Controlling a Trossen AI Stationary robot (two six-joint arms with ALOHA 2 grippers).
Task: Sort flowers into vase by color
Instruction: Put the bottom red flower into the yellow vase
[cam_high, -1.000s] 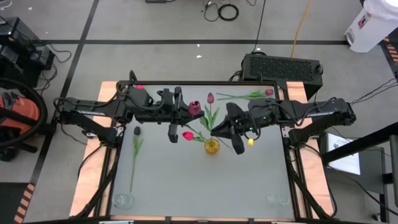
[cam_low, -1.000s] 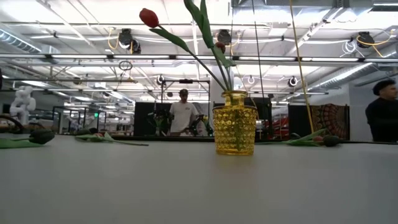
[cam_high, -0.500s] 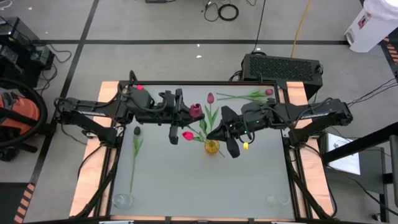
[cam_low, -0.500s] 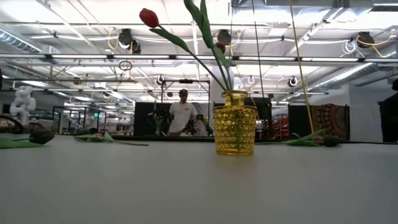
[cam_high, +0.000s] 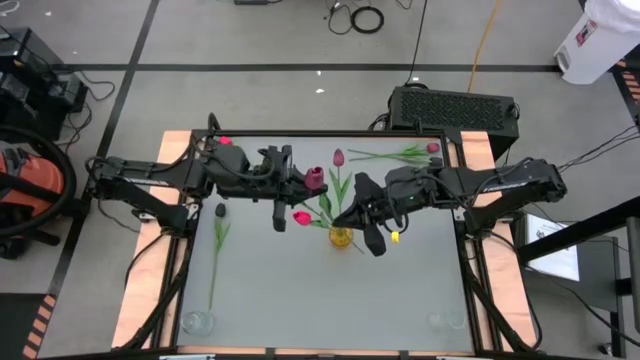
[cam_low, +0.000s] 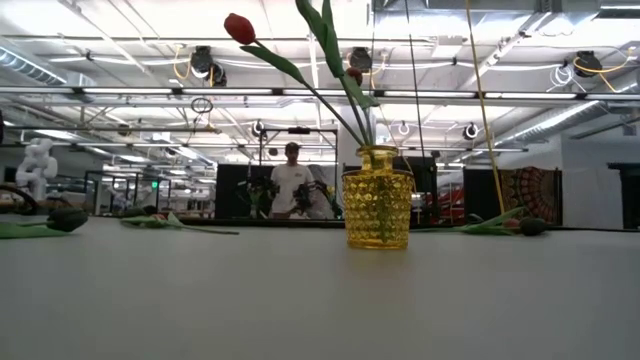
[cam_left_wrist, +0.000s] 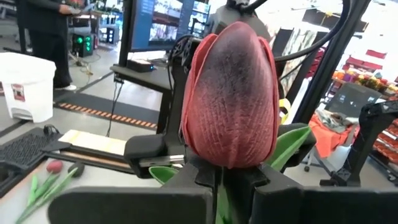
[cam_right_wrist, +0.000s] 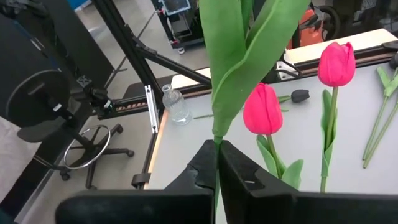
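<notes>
A yellow glass vase (cam_high: 341, 237) (cam_low: 378, 210) stands mid-table with a red tulip (cam_high: 301, 217) (cam_low: 238, 27) and green leaves in it. My left gripper (cam_high: 300, 181) hovers left of the vase, shut on a maroon tulip (cam_high: 314, 177) (cam_left_wrist: 230, 93). My right gripper (cam_high: 346, 212) (cam_right_wrist: 217, 168) is just above the vase, shut on a green stem with a leaf (cam_right_wrist: 239, 56); that flower's head is the maroon one at my left gripper. A pink tulip (cam_high: 338, 157) (cam_right_wrist: 336, 62) shows beyond the vase. Neither gripper shows in the low view. My left gripper pinches the maroon tulip's stem right under the head (cam_left_wrist: 219, 177) between its two fingers. It comes level from the table's left. The head sticks out past the fingertips, lifted clear of the table. My right gripper pinches a thin green stem (cam_right_wrist: 216, 149) between its two fingers, just below where the leaf spreads. It comes from the table's right, slanting down toward the vase. Where the stem's lower end goes is hidden by the gripper.
A near-black tulip (cam_high: 219, 211) lies at the table's left, its stem running toward the near edge. Several flowers (cam_high: 400, 153) lie at the far right and a red head (cam_high: 224, 140) at the far left. Clear glass vases stand at the near-left (cam_high: 197, 322) and near-right (cam_high: 440, 320) corners.
My right gripper has moved toward the table's left, closing in over the yellow vase, now shut on its stem. The flowers in the vase have not shifted in the low view.
</notes>
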